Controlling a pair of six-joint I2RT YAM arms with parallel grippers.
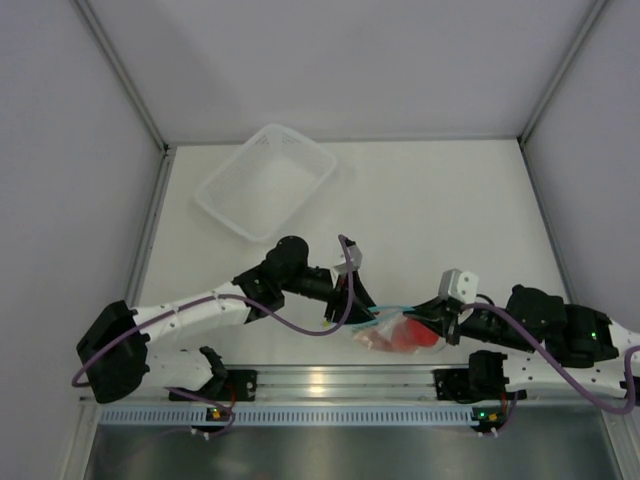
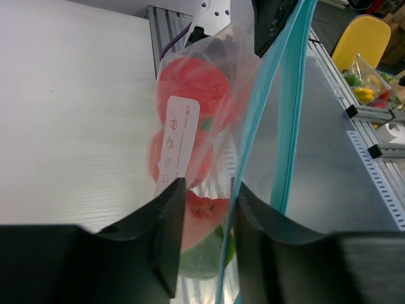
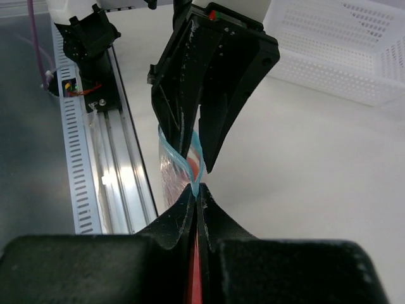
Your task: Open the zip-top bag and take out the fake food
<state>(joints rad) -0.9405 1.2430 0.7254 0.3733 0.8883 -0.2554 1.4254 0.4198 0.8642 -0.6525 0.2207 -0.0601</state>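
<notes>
Clear zip-top bag (image 1: 392,335) w/ fake food (image 2: 190,82) inside, pinched tight by R gripper, L gripper (image 2: 207,187) closing on it.

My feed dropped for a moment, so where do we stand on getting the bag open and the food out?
Done: the right gripper pinches the zip-top bag at its blue zip strip. In hand: the left gripper is closing on the strip; the strip's two sides look partly pulled apart between them. Left: the fake food, watermelon wedge included, sits inside the bag; nothing is out.
</notes>
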